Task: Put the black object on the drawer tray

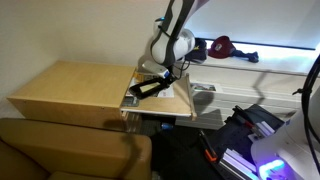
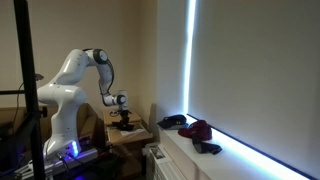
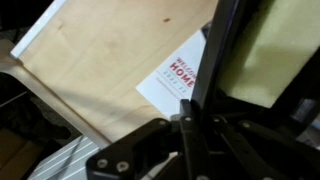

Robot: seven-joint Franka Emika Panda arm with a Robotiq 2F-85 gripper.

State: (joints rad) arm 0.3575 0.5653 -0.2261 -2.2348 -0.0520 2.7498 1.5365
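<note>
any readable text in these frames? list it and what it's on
"HOME": red capitals on the white magazine lying on the drawer tray, wrist view.
Smaller line above "HOME" on the same cover: "WELCOM", its end hidden by the black dish; lines below: too blurred to read.
Black dish: no text visible.
Both exterior views: nothing readable, all too small.
</note>
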